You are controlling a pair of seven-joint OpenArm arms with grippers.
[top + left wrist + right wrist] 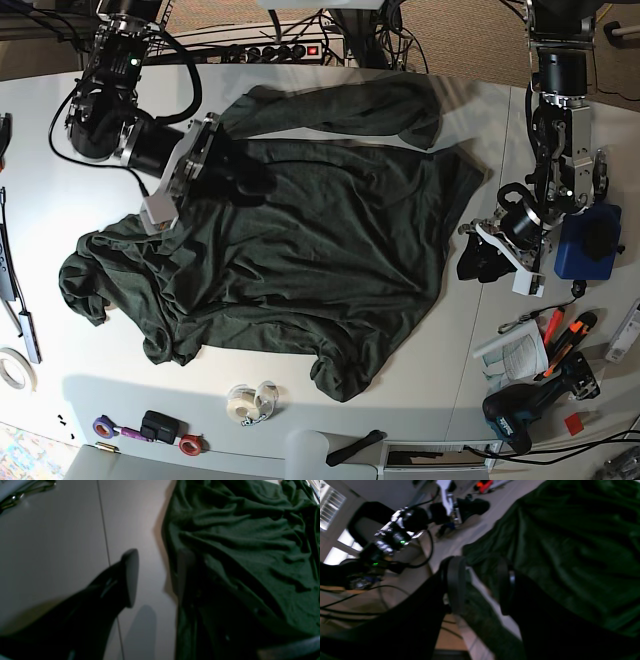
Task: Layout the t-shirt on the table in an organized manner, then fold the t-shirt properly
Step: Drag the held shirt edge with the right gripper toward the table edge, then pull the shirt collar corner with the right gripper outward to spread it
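the t-shirt [300,250] lies spread over the middle of the table [400,400], front mostly flat but rumpled; one long sleeve [340,105] is folded across the top edge, the other sleeve [95,270] is bunched in a heap at the base view's left, and the lower hem curls under near the front edge.

the right gripper [225,165] is up above the cloth near the shoulder, at the base view's left; from its wrist camera the two dark fingers [456,582] stand apart with green fabric visible through the gap between them [480,585] — they are not pinching it.

the left gripper [480,258] sits low over bare table just beside the shirt's side edge, at the base view's right; in its wrist view one finger [131,577] is over white tabletop by the thin seam line [105,537], the other finger [185,572] is dark against the shirt's edge [237,542]; the jaws are spread with only table showing between them [156,580], nothing held.

a blue pouch [585,245] lies just beyond that arm; tools with orange handles [560,335] and a drill [525,410] lie near the front corner; rolls of tape [250,400] sit by the front edge — well clear of the shirt.
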